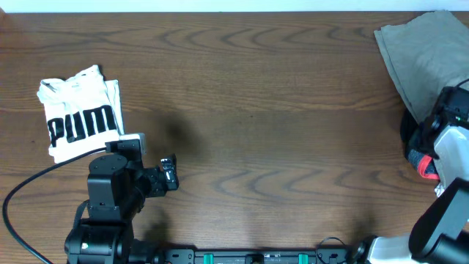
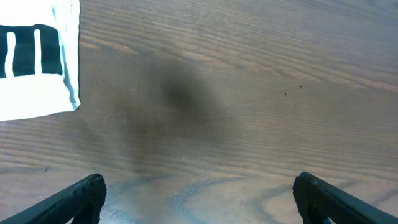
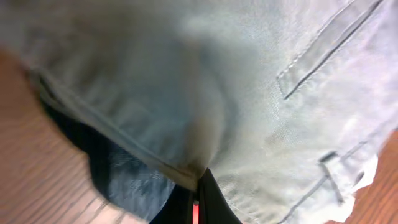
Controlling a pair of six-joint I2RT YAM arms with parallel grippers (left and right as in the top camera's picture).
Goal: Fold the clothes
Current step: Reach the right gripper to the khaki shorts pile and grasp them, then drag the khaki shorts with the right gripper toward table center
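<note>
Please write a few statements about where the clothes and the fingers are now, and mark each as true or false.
1. The white shirt lies at the table's left side. True.
2. The left fingers hold the white shirt. False: they stand open over bare wood.
3. The right fingers are shut on the khaki shorts. True.
4. The khaki shorts lie mid-table. False: they lie at its far right corner.

The shorts [image 1: 414,55] run off the right edge of the overhead view, and the right arm [image 1: 447,139] hides their lower part. Up close they look blurry, and the cloth hides most of the right gripper [image 3: 200,200]. The white PUMA shirt [image 2: 34,96] is cut off at the left wrist picture's edge. Only the fingertips [image 2: 74,200] of the left gripper [image 2: 199,199] show.
</note>
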